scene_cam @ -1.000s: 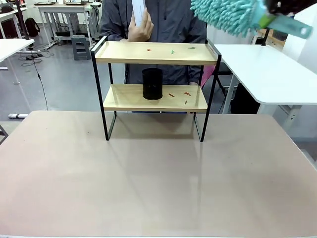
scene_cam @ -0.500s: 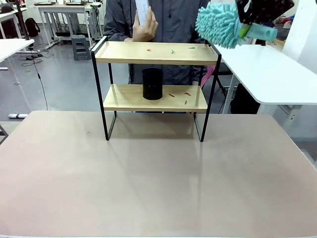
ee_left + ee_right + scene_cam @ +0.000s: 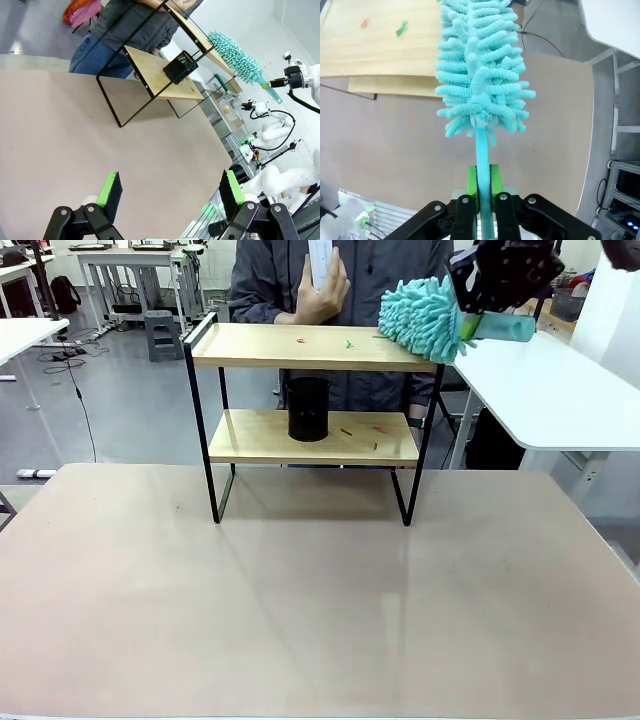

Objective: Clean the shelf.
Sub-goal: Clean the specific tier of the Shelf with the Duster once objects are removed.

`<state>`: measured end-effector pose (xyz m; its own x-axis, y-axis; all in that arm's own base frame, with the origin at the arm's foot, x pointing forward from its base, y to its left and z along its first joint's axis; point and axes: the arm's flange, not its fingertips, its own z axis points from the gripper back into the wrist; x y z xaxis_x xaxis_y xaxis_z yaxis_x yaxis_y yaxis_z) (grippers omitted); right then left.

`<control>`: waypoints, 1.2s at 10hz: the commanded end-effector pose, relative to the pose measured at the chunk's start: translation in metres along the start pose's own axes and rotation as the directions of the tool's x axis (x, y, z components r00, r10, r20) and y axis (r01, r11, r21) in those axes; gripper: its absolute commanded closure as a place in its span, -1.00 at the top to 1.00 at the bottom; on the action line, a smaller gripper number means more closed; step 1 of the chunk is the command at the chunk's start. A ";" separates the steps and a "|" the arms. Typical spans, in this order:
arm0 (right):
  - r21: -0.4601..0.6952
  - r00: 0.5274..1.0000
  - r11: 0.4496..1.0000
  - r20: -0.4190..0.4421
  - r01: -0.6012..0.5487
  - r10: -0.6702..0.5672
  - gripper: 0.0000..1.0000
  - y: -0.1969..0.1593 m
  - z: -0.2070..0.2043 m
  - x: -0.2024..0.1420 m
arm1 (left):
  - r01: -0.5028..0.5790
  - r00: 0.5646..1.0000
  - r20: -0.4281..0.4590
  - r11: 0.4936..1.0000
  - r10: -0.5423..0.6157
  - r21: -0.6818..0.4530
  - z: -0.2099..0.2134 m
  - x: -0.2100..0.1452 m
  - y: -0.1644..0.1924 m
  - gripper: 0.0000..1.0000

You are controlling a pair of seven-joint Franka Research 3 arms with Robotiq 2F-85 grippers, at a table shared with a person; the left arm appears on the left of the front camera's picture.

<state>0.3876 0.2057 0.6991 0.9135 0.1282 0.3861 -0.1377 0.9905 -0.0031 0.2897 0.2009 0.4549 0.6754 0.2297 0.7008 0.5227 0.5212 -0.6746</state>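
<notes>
Our right gripper (image 3: pixel 478 312) is clenched on the handle of the teal duster (image 3: pixel 420 318). From the front, the duster's fluffy head sits at the right end of the top board of the shelf (image 3: pixel 300 352), touching it or just above it. The shelf stands on the tan table (image 3: pixel 320 600). Small red and green scraps (image 3: pixel 348 343) lie left of the duster on that board, and more lie on the lower board, right of a black cup (image 3: pixel 308 409). Behind the shelf, a person's hand (image 3: pixel 322 295) holds up something white.

From the left wrist, our left gripper (image 3: pixel 170 187) hangs released, jaws wide, well in front of the shelf.

From the right wrist, the green pads pinch the thin handle, and the duster head overhangs the shelf's right edge.

We judge that pressing down hard could tip or slide the light shelf. A fast stroke could scatter scraps toward the person, and on the lower board the duster could knock the cup over.

We can read no brand, label or writing anywhere.
</notes>
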 end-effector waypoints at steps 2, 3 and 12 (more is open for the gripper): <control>0.179 0.980 0.967 -0.046 -0.182 0.193 -0.75 0.008 0.005 0.004 | 0.023 1.000 0.017 1.000 -0.023 -0.012 -0.001 0.001 -0.002 1.00; 0.195 0.966 0.952 -0.064 -0.235 0.251 -0.75 0.010 0.002 0.005 | 0.023 1.000 0.017 1.000 -0.023 -0.012 -0.001 0.001 -0.002 1.00; 0.210 0.608 0.579 0.111 -0.788 0.786 -0.75 0.020 0.008 0.001 | 0.023 1.000 0.017 1.000 -0.023 -0.012 -0.001 0.001 -0.002 1.00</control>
<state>0.3854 0.2426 0.7016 0.5496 0.7602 0.3463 -0.7896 0.6081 -0.0819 0.2896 0.2010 0.4549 0.6752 0.2297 0.7010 0.5229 0.5213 -0.6744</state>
